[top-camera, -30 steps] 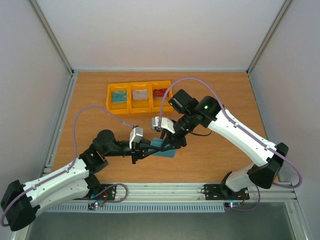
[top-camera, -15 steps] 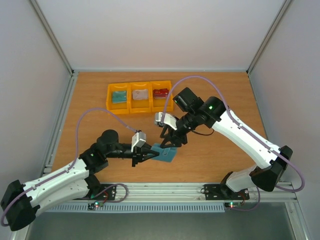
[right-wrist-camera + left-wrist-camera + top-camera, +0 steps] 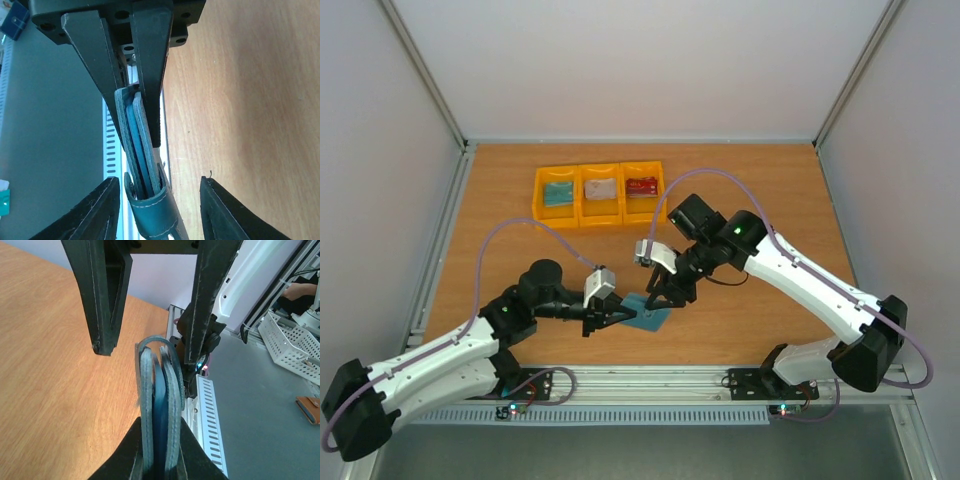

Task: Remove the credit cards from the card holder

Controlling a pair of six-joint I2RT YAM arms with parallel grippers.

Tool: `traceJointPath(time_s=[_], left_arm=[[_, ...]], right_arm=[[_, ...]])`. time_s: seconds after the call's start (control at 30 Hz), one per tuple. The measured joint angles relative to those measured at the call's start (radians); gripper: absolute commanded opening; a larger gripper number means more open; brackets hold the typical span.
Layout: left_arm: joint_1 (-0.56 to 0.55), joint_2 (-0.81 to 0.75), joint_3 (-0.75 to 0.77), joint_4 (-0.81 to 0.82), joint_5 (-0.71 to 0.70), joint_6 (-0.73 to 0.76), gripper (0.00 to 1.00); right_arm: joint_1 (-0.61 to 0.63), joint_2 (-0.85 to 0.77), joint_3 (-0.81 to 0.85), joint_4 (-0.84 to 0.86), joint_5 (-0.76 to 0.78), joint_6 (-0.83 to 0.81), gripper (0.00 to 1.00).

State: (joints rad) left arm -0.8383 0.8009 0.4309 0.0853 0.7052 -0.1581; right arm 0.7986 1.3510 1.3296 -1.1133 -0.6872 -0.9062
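The teal card holder (image 3: 648,317) hangs well above the table near the front, held edge-on. My left gripper (image 3: 623,316) is shut on its lower end (image 3: 160,440). Between its two leaves (image 3: 159,390) lies a darker blue layer; I cannot tell if that is a card. My right gripper (image 3: 660,297) stands open, its fingers (image 3: 97,212) on either side of the holder's strap end (image 3: 152,215) without touching it. In the yellow bins at the back lie a teal card (image 3: 558,193), a whitish card (image 3: 601,189) and a red card (image 3: 641,185).
Three yellow bins (image 3: 579,196) stand in a row at the back left of the wooden table (image 3: 760,190). A metal rail (image 3: 650,382) runs along the near edge, below the holder. Grey walls close in both sides.
The left gripper has carried the holder a little nearer to the front edge. The right gripper has followed down toward it and its jaws have opened wider.
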Motion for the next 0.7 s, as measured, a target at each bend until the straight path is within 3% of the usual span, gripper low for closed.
traceJointPath(time_s=[0.1, 0.4, 0.5, 0.53, 0.6, 0.67, 0.7], left_arm=[[0.0, 0.004, 0.0, -0.008, 0.008, 0.014, 0.0], [0.002, 0.006, 0.0, -0.023, 0.021, 0.037, 0.0], [0.003, 0.006, -0.001, -0.025, 0.03, 0.045, 0.0], [0.003, 0.006, -0.001, -0.025, 0.035, 0.051, 0.06], [0.003, 0.006, -0.001, -0.024, 0.043, 0.065, 0.56], [0.003, 0.005, -0.002, -0.02, 0.039, 0.082, 0.96], [0.003, 0.004, -0.003, -0.021, 0.031, 0.087, 0.99]], right_arm=[[0.0, 0.003, -0.02, 0.008, -0.011, 0.007, 0.46], [0.001, 0.004, -0.05, 0.005, -0.029, 0.019, 0.02], [0.001, 0.0, -0.053, -0.004, -0.042, 0.023, 0.01], [0.001, -0.002, -0.055, -0.004, -0.047, 0.023, 0.01], [0.0, -0.01, -0.062, -0.001, -0.054, 0.029, 0.01], [-0.005, -0.026, -0.072, 0.011, -0.047, 0.046, 0.01], [-0.014, -0.036, -0.079, 0.013, -0.037, 0.056, 0.01]])
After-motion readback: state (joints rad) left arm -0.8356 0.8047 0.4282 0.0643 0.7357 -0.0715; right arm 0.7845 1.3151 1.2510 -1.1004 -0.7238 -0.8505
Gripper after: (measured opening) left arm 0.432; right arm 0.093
